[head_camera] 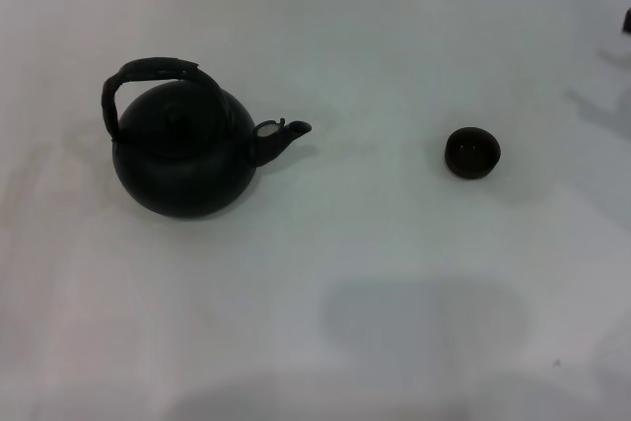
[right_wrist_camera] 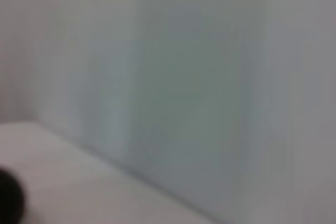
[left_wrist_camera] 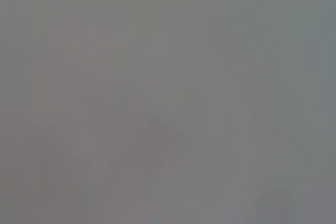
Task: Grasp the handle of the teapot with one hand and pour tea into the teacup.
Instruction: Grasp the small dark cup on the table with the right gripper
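While the teapot sits on the white table toward our left side and nothing touches it, we judge the task not yet begun. Its arched handle rises free over the lid, with no gripper around it, and its spout points toward the teacup, which stands well apart on our right. Whether the cup holds any tea we cannot tell. Neither of our grippers appears in the head view; a small dark shape at the far right edge may belong to our right arm, though we cannot be sure. Our wrist views show only blank surfaces, so we cannot say whether either gripper is spread or closed. Everything remains: reaching, grasping the handle, lifting, carrying over and tilting to pour.
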